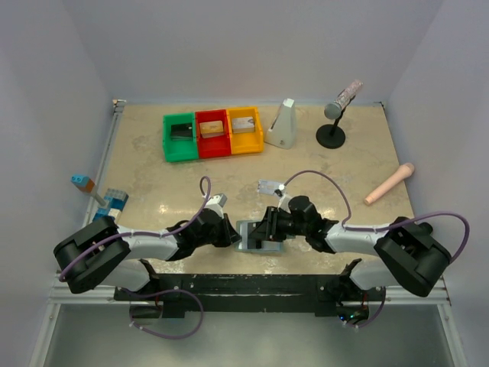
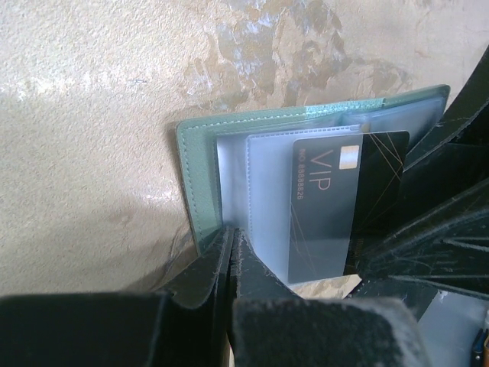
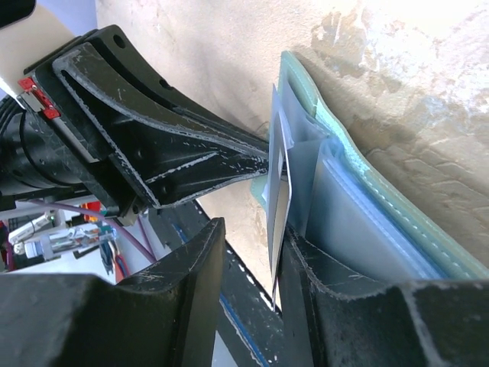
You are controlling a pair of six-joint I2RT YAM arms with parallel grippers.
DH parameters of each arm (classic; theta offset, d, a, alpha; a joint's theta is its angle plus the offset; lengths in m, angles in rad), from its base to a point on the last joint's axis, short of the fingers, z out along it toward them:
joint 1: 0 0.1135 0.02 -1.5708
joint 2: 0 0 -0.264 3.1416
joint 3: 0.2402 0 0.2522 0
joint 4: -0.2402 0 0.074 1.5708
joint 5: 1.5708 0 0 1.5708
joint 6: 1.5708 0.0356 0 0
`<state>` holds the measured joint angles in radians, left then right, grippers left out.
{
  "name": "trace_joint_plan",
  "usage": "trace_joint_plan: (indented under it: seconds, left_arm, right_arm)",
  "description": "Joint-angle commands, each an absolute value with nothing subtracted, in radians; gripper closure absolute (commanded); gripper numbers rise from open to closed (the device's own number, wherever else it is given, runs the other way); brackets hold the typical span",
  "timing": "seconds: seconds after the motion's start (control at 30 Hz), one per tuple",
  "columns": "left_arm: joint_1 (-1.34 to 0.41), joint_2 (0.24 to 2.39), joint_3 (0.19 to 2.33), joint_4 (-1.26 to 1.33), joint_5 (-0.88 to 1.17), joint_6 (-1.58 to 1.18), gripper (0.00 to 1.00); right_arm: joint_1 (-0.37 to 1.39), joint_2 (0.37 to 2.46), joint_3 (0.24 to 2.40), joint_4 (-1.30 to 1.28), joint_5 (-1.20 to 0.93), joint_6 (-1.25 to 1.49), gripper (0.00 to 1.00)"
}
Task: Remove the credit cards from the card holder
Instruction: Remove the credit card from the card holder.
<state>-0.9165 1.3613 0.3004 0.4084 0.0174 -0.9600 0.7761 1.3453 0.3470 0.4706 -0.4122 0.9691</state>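
The holder (image 2: 197,176) is lying open on the desk (image 1: 153,183), at the near edge between the two arms. The left fingers (image 2: 231,256) are pressing together on the holder's left edge, pinching the green cover there.

The black card (image 2: 344,206), marked VIP, is sticking partway out of a clear pocket inside the holder, its free end pointing toward the holder's right side. The right fingers (image 1: 269,228) are standing apart and straddling that free end. In the right wrist view one finger is lying against the card's face, and a gap is showing between the card and the other finger, so they are not clamping it.

The silver card (image 1: 269,186) is lying flat on the desk just beyond the holder, apart from it.

Well beyond the holder, a green bin (image 1: 169,141), a red bin (image 1: 213,151) and a yellow bin (image 1: 246,147) are sitting side by side. A white wedge (image 1: 283,126) and a microphone (image 1: 340,103) on a stand are standing beyond the holder to its right. A pink cylinder (image 1: 390,183) is lying well right of the holder, and blue bricks (image 1: 113,202) are sitting well left of it.
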Motion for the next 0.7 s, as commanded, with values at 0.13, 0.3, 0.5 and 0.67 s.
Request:
trace_joint_plan:
  seconds: [0.13, 0.3, 0.5, 0.67]
  left_arm:
    - [-0.925, 1.402, 0.252, 0.247, 0.008, -0.95, 1.0]
    - [-0.925, 1.401, 0.253, 0.245, 0.008, -0.948, 1.0]
    - [-0.925, 1.399, 0.25, 0.242, 0.009, -0.948, 1.0]
    - [-0.925, 1.396, 0.255, 0.242, 0.015, -0.95, 1.0]
  right_arm:
    - [0.761, 1.287, 0.328, 0.462, -0.384, 0.943, 0.69]
    - [0.747, 1.272, 0.319, 0.457, -0.38, 0.943, 0.72]
    - [0.716, 1.241, 0.296, 0.451, -0.383, 0.936, 0.77]
    - [0.71, 1.239, 0.295, 0.449, -0.388, 0.936, 0.85]
